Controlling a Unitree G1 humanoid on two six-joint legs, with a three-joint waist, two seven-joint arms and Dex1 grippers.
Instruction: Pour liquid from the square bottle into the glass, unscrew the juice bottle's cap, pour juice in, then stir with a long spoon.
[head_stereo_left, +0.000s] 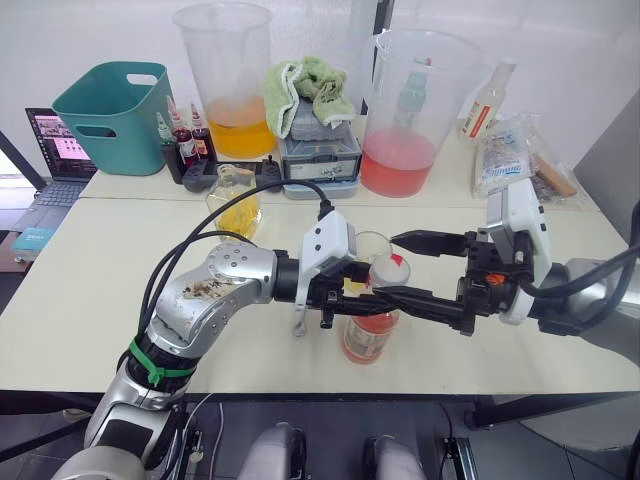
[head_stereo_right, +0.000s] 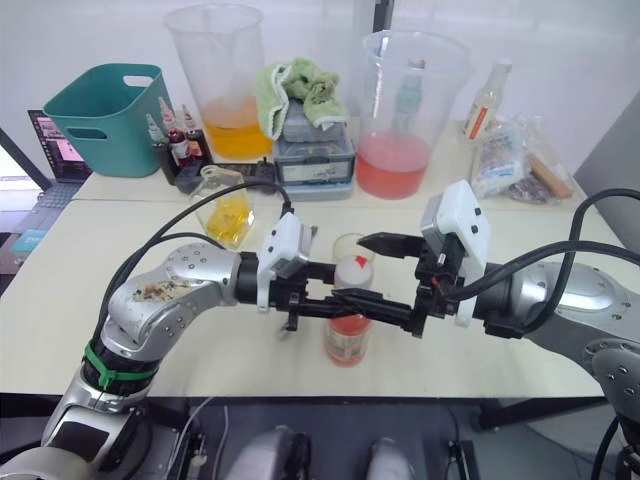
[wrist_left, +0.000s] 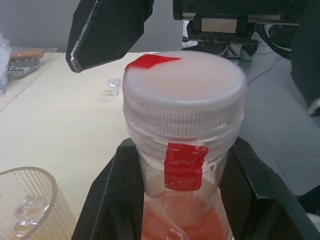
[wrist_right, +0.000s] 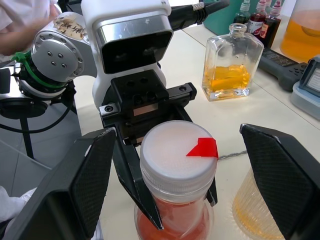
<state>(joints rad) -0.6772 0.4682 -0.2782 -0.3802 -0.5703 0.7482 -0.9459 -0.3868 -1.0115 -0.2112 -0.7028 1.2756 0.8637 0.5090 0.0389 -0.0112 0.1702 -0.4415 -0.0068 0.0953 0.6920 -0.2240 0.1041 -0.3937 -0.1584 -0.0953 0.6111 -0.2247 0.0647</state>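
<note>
Two grippers meet at the juice bottle (head_stereo_left: 371, 325) in the lower centre of the head views, on the cream table (head_stereo_left: 90, 260). From the left of the frame, the left gripper (wrist_left: 175, 195) pinches the bottle's neck below the white cap (wrist_right: 178, 156); its wrist view shows both black fingers pressed against the neck on either side of a red tape strip, a detail the head views hide. The right gripper (head_stereo_left: 400, 268) comes from the right of the frame, its fingers spread wide, one above and one below the cap, neither touching it; in its own wrist view they stand well apart on both sides of the cap, whose red marker faces up. The ribbed glass (wrist_right: 257, 212) with yellowish liquid stands just beside the bottle, behind it in the head views. The square bottle (head_stereo_left: 236, 201) with yellow liquid sits at upper centre-left. Along the back of the table, from the left: a teal basket (head_stereo_left: 115, 115), small dye bottles (head_stereo_left: 186, 140), an orange-filled pitcher (head_stereo_left: 233, 85), a green cloth (head_stereo_left: 310, 85) and a pink-filled pitcher (head_stereo_left: 410, 110).
</note>
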